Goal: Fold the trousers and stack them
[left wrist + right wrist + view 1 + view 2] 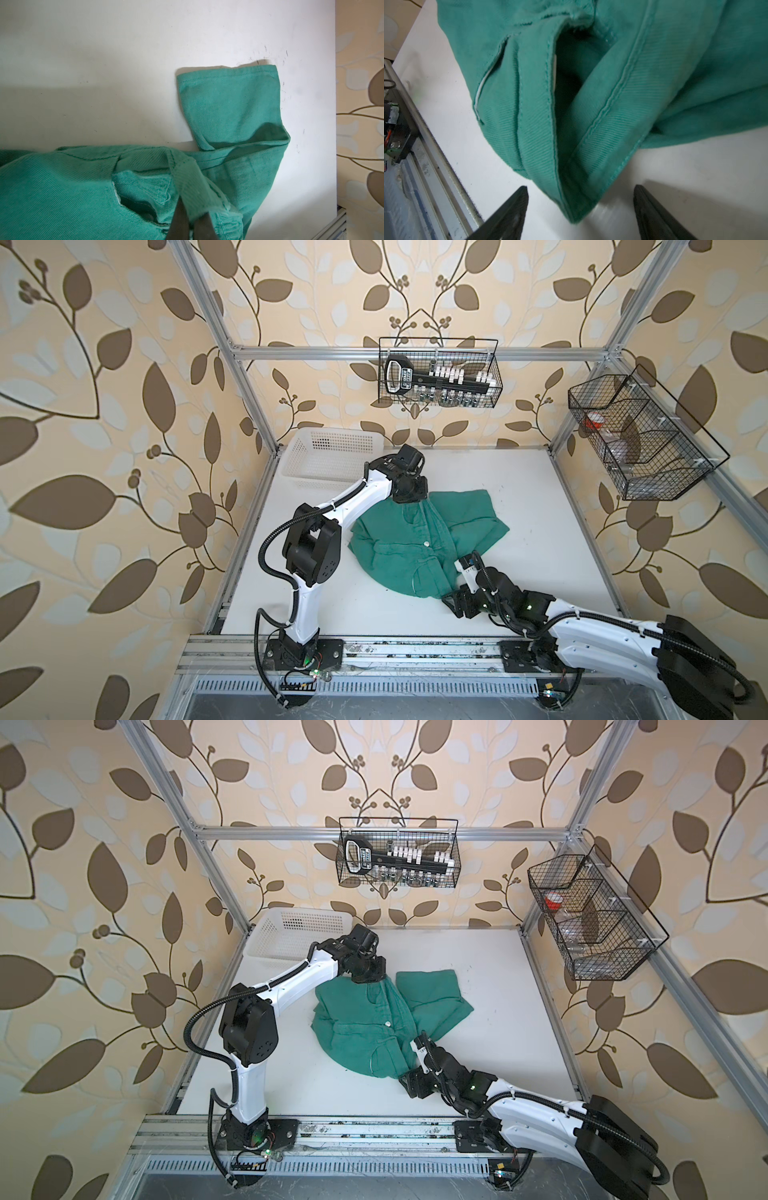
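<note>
**Left jaws pinch the waistband, right jaws stand open at the near end**

A pair of teal-green woven cloth trousers (pixel 399 547) (pixel 357 1027) lies bunched about the middle of the white counter (pixel 540 497) (pixel 498 977), well apart from all four edges. One trouser leg (pixel 461 510) (pixel 228 99) is doubled back on the heap's side towards the far right corner, its stitched hem flat on the counter. A small white button (pixel 427 544) (pixel 389 1024) shows near the middle of the heap.

The white-and-black left arm (pixel 357 493) (pixel 307 969) reaches over to the far side of the trousers. Its jaws are closed on a strip of the waistband: in the left wrist view the two dark fingers (pixel 178 220) meet with the pale green band pinched between them, and in both top views the cloth rises to a peak under the black wrist.

The right arm (pixel 602 635) (pixel 532 1106) lies low over the counter's near right part, its jaws at the end of the trousers closest to the near edge. They stand wide open. In the right wrist view the black fingers (pixel 512 212) are on either side of a hanging waistband corner (pixel 575 216), which sits between them without touching either. Above it a pocket gapes with a whitish lining edge (pixel 481 87).

A white perforated plastic basket (pixel 332 452) (pixel 299 928) sits in the far left corner of the counter, apart from the trousers.
</note>
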`<act>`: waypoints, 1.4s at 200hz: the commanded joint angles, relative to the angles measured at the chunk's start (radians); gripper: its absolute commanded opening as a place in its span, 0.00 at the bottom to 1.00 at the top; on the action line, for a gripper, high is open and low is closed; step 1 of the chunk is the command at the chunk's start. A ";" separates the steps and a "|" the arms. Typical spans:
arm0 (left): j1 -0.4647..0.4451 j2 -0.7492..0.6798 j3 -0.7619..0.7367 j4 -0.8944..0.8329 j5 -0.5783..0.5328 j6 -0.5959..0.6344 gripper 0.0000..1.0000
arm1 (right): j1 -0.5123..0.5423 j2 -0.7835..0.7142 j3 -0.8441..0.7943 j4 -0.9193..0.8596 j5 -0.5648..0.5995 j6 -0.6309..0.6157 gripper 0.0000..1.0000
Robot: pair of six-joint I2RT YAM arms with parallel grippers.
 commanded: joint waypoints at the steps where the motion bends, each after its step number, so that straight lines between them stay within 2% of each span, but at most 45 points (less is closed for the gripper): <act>1: -0.005 -0.004 0.046 0.011 0.025 0.006 0.00 | 0.006 0.062 0.014 0.113 -0.035 -0.002 0.78; 28: -0.005 -0.017 0.051 0.000 0.044 -0.001 0.00 | 0.017 0.088 0.024 0.204 -0.054 -0.017 0.69; 89: -0.005 -0.054 0.072 0.010 0.057 -0.104 0.00 | 0.016 0.149 0.065 0.236 -0.029 -0.032 0.31; 112: -0.006 -0.084 0.053 0.063 0.044 -0.172 0.00 | 0.016 0.115 0.081 0.219 -0.037 -0.031 0.13; 130: -0.006 -0.093 0.055 0.091 0.047 -0.212 0.00 | 0.016 0.066 0.103 0.176 -0.040 -0.039 0.04; 158: -0.006 -0.083 0.077 0.115 0.050 -0.244 0.00 | 0.003 0.000 0.133 0.115 -0.067 -0.054 0.00; 206: 0.002 -0.029 0.120 0.110 -0.090 -0.238 0.00 | -0.041 -0.111 0.196 0.048 -0.138 -0.042 0.00; 214: 0.004 -0.014 0.133 0.112 -0.076 -0.236 0.09 | -0.054 -0.124 0.210 0.048 -0.154 -0.040 0.00; 224: 0.005 -0.001 0.154 0.107 -0.042 -0.224 0.27 | -0.070 -0.135 0.233 0.045 -0.167 -0.038 0.00; 245: 0.005 -0.027 0.182 0.083 -0.008 -0.168 0.50 | -0.114 -0.140 0.291 0.041 -0.179 -0.041 0.00; 268: 0.004 -0.124 0.176 0.019 -0.060 -0.044 0.77 | -0.172 -0.122 0.360 0.036 -0.186 -0.061 0.00; 280: 0.008 -0.189 0.150 -0.036 -0.121 0.021 0.85 | -0.196 -0.107 0.400 0.031 -0.177 -0.075 0.00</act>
